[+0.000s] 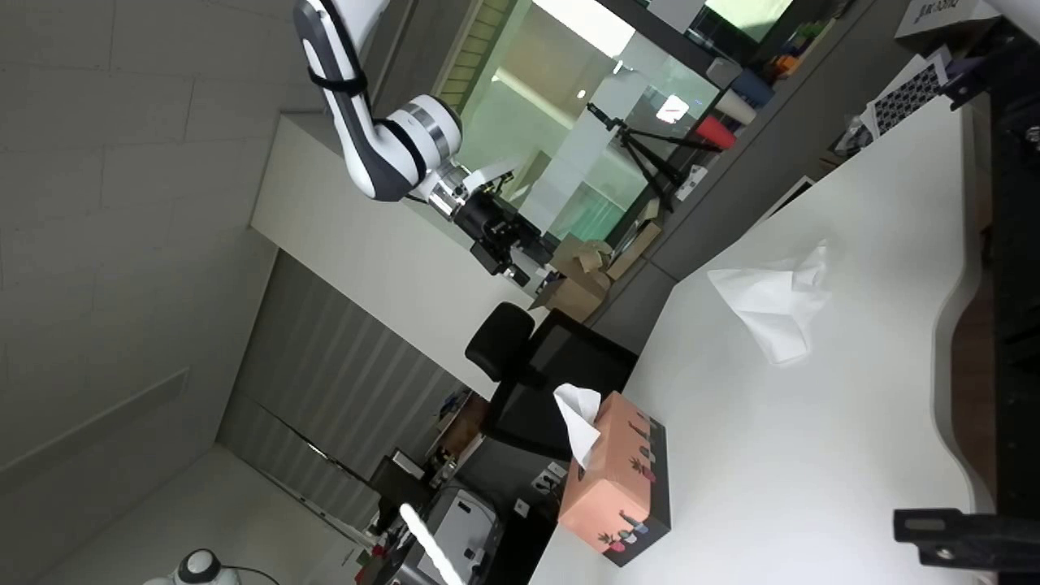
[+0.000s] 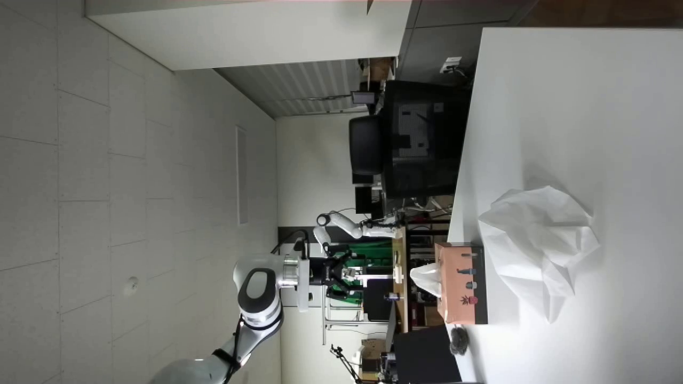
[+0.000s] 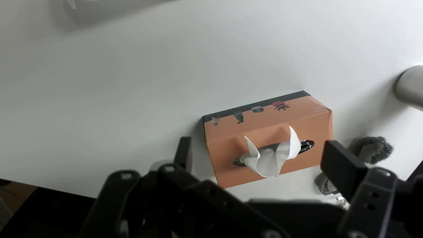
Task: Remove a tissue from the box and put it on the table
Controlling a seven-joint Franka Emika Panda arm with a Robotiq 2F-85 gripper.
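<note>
White and grey, the robot arm (image 2: 261, 298) enters at the lower left of the frame in an exterior view. Its black gripper (image 2: 352, 273) points right near the centre. A black chair (image 2: 403, 141) stands right of it, in the upper middle. Farther right, lower than the chair in the frame, a tissue tuft (image 2: 426, 278) pokes out of an orange tissue box (image 2: 461, 282), which sits on a white table (image 2: 560, 96) close to the edge. Rightmost, a loose tissue (image 2: 539, 245) lies crumpled on that table, apart from the box; both exterior views show it there.

In the wrist view, the gripper's fingers (image 3: 184, 153) are spread wide: one stands just left of the box in the lower middle, the other overlaps the box's lower right corner. The tuft shows in the gap between them, rising in two points from the dark slot (image 3: 307, 145). Past them, a dark fuzzy clump (image 3: 371, 149) lies on the table near the box, and a grey cylindrical object (image 3: 411, 86) is cut off by the right edge.
</note>
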